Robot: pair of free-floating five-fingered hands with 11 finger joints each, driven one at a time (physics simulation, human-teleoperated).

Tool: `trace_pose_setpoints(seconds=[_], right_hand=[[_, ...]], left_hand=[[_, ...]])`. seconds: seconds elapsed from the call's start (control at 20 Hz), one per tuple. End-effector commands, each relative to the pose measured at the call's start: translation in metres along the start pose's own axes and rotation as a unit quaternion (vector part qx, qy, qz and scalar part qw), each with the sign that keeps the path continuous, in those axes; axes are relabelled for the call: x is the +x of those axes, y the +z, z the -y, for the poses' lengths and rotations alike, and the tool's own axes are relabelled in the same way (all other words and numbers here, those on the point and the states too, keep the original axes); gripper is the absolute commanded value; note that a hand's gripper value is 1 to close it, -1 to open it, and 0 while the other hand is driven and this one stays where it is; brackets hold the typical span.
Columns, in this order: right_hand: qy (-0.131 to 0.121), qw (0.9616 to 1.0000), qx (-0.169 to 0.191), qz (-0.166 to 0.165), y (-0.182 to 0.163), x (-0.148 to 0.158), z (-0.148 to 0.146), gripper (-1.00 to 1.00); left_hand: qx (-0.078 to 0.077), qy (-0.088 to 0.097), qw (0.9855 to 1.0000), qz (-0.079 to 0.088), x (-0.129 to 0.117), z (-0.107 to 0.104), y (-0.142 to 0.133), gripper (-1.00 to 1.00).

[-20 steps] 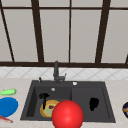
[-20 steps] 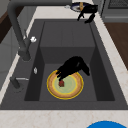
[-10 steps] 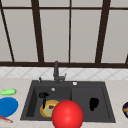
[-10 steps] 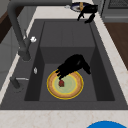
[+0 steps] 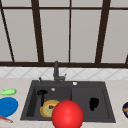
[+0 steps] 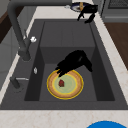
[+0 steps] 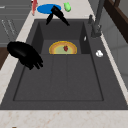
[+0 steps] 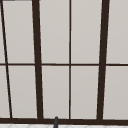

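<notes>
A yellow-rimmed plate (image 6: 65,84) with a small red bit (image 6: 61,83) on it lies in the left basin of the dark sink (image 5: 75,86). My left hand (image 6: 75,61) hovers just above the plate's far edge, open, its fingers (image 6: 60,71) pointing down at the plate and holding nothing. In the front view the left hand (image 5: 42,93) is at the basin's left. My right hand (image 5: 93,103) floats open over the right basin, near the sink's front rim in the right side view (image 7: 25,55).
A large red ball (image 5: 67,115) stands at the front, hiding part of the plate. A blue plate (image 5: 7,106), a green item (image 5: 8,91) and a red stick (image 7: 34,6) lie on the left counter. A bowl (image 5: 125,109) sits at the right. The faucet (image 5: 56,71) rises behind the sink.
The left hand has risen slightly above the plate. The right hand and everything else are as they were.
</notes>
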Motion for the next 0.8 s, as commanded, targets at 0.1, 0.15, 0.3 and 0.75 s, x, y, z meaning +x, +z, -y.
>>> trace_pose_setpoints(seconds=[0.1, 0.15, 0.3, 0.75], right_hand=[[0.0, 1.0, 0.0, 0.0, 0.0, 0.0, 0.0, 0.0], [0.0, 1.0, 0.0, 0.0, 0.0, 0.0, 0.0, 0.0], [0.0, 1.0, 0.0, 0.0, 0.0, 0.0, 0.0, 0.0], [0.0, 1.0, 0.0, 0.0, 0.0, 0.0, 0.0, 0.0]], left_hand=[[0.015, -0.025, 0.9995, 0.015, 0.02, -0.005, 0.01, -1.0], [0.017, -0.029, 0.9994, 0.012, 0.024, -0.004, 0.011, -1.0], [0.024, -0.045, 0.9986, 0.009, 0.032, -0.003, 0.02, -1.0], [0.013, -0.075, 0.997, 0.011, 0.073, 0.005, 0.045, -1.0]])
